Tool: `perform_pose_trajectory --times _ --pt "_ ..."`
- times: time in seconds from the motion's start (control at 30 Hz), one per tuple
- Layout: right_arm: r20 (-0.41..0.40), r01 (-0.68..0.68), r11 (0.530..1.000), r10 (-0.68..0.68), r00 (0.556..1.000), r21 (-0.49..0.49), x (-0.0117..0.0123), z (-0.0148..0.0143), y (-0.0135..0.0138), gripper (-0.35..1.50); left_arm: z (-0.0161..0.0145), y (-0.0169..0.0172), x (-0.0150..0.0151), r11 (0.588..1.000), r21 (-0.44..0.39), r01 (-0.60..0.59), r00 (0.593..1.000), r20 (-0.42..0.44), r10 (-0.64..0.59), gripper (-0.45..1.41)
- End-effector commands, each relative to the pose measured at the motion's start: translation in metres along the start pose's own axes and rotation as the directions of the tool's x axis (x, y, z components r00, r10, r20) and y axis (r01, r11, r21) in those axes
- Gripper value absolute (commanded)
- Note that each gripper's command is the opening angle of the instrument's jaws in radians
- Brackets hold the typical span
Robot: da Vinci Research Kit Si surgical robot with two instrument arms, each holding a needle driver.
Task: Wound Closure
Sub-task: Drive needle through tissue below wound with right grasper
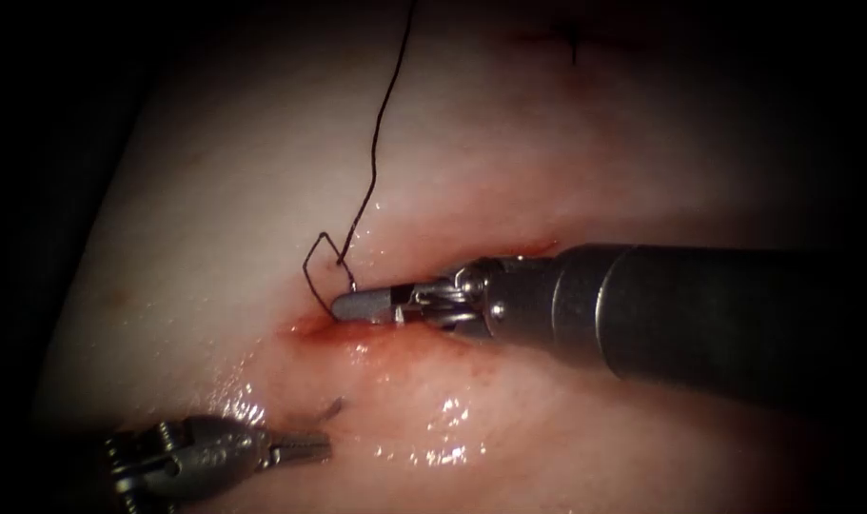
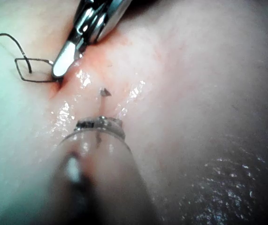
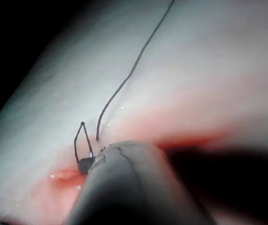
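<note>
Left tool (image 1: 305,445) sits nearest, at the near-left edge of the tissue (image 1: 566,171), below the cut (image 1: 357,333) in the endoscope view; jaws together, and they are not holding the needle (image 1: 326,411), a short dark curved sliver just beyond the jaw tips. The jaws are beside one exposed end of the curve, but too little metal shows to say which end. In the left wrist view the same sliver (image 2: 104,93) pokes out of the wet surface, so I judge the rest of the needle is still buried in the tissue. Its visible axis runs from beside the left jaws toward the cut, tip end pointing away from the left tool and up toward the right tool. Next back is the cut, a red wet line running roughly left-right, red fluid (image 1: 314,330) pooled at its left end. Right tool (image 1: 343,306) lies along the cut, long axis near horizontal, tip at the left end; jaws together, and I can't tell whether they pinch thread or just press beside it. Thread (image 1: 376,143) forms a small angular loop (image 1: 317,262) touching that tip, then runs up to the far edge of the tissue. Left tool is clearly the nearer one to the needle; right tool is well apart from it, across the cut.
</note>
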Motion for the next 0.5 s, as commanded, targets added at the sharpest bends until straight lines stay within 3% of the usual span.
perform_pose_trajectory --times 0.03,0.13,0.17,0.23,0.33,0.37,0.4,0.43,0.5 --pt "-0.003 0.008 1.0 -0.008 1.0 0.003 0.0008 0.0007 0.0003 -0.35 0.0007 0.0 0.0 1.0 -0.002 -0.001 1.0 0.0 0.001 -0.32" --pt "-0.064 0.09 0.996 -0.091 0.994 -0.007 0.002 0.0002 0.0003 0.96 0.0005 -0.0001 -0.0001 1.0 0.008 -0.026 0.999 -0.034 0.026 -0.18" --pt "-0.103 0.125 0.992 -0.126 0.987 -0.015 0.0028 -0.0001 0.0003 1.2 0.0004 -0.0002 -0.0001 0.999 0.017 -0.039 0.997 -0.061 0.04 -0.13" --pt "-0.162 0.172 0.984 -0.163 0.973 0.044 0.0053 -0.002 0.0001 1.25 -0.0001 -0.0006 -0.0005 0.994 0.057 -0.092 0.98 -0.172 0.101 -0.05" --pt "-0.175 0.185 0.982 -0.175 0.969 0.042 0.0066 -0.0034 0.0 1.3 -0.0004 -0.0009 -0.0007 0.99 0.062 -0.123 0.969 -0.209 0.133 -0.05" --pt "-0.185 0.209 0.977 -0.198 0.963 0.041 0.008 -0.0054 -0.0002 1.3 -0.0004 -0.0015 -0.0006 0.98 0.066 -0.186 0.931 -0.308 0.197 -0.06" --pt "-0.185 0.209 0.977 -0.198 0.963 0.041 0.008 -0.0054 -0.0002 1.3 -0.0004 -0.0015 -0.0006 0.98 0.066 -0.186 0.931 -0.308 0.197 -0.06" --pt "-0.197 0.215 0.975 -0.201 0.96 0.055 0.0088 -0.0068 -0.0004 1.28 -0.0002 -0.0017 -0.0005 0.972 0.092 -0.216 0.896 -0.377 0.235 0.04" --pt "-0.208 0.223 0.973 -0.206 0.956 0.062 0.0092 -0.008 -0.0005 1.28 0.0002 -0.0019 -0.0003 0.969 0.112 -0.219 0.877 -0.412 0.246 0.12"
